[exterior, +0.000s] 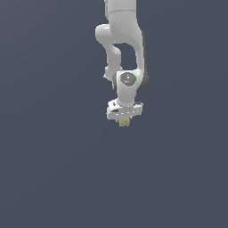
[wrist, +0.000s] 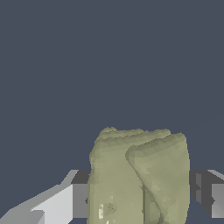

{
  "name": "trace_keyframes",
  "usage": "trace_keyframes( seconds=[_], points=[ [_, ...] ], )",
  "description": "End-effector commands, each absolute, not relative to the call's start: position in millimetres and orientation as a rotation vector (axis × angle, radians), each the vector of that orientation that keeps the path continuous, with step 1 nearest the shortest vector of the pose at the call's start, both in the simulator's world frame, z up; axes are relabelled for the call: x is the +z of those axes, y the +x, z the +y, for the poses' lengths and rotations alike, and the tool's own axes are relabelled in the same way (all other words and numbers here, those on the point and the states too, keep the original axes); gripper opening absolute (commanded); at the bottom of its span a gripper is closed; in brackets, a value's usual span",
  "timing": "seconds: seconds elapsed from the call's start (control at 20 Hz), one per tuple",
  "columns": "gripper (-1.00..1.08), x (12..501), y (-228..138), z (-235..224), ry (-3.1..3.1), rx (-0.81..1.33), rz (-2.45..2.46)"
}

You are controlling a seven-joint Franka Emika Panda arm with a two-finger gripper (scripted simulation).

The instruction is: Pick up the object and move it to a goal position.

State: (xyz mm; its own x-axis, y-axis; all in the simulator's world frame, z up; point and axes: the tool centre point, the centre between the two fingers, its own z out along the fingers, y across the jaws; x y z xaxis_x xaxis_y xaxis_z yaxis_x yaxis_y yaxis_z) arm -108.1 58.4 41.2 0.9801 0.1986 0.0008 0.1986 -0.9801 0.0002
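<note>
Olive-yellow ribbed lumpy object (wrist: 140, 177) clamped between claw (exterior: 124, 116) fingers.

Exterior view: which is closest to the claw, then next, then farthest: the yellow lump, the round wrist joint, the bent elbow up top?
1. Yellow lump: right in the claw, poking out below.
2. Round wrist joint: just above.
3. Bent elbow: highest, toward the exterior view's left.

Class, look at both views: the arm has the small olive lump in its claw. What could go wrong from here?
1. The small olive-yellow ribbed lump has an uneven surface, so the white claw may grip only ridges and let it slip.
2. In the exterior view only a small part of the lump shows below the claw, so its seating is hard to judge.
3. No goal marker is visible, so placement could miss.
</note>
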Motion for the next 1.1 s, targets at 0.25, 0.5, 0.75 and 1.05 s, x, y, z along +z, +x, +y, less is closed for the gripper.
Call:
trace_keyframes(
  seconds=[0.25, 0.5, 0.75, 1.05],
  points=[
    [-1.00, 45, -108, 57, 3.126, 0.001, 0.313],
    [-1.00, 60, -107, 51, 3.126, 0.001, 0.313],
    [-1.00, 89, -106, 41, 3.126, 0.001, 0.313],
    [-1.00, 138, -104, 24, 3.127, 0.001, 0.314]
  ],
)
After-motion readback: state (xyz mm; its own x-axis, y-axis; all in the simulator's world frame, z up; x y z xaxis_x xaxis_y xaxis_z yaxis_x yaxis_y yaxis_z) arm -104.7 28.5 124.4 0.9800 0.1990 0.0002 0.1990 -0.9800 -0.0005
